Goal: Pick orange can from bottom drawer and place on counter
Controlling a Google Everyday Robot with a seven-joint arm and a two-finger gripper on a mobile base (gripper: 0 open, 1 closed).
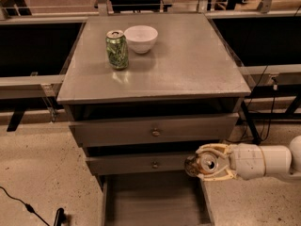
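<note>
The orange can [205, 163] shows its silver top with pull tab, held between the pale fingers of my gripper [207, 162]. The gripper is shut on it, above the right side of the open bottom drawer [153, 199] and level with the middle drawer's front. My white arm [263, 161] comes in from the right. The counter [188, 60] is the grey metal cabinet top, well above the gripper.
A green patterned can [117, 49] and a white bowl [140, 38] stand on the counter's back left. Two upper drawers with brass knobs [155, 132] stick out slightly. A black cable [23, 206] lies on the floor at the left.
</note>
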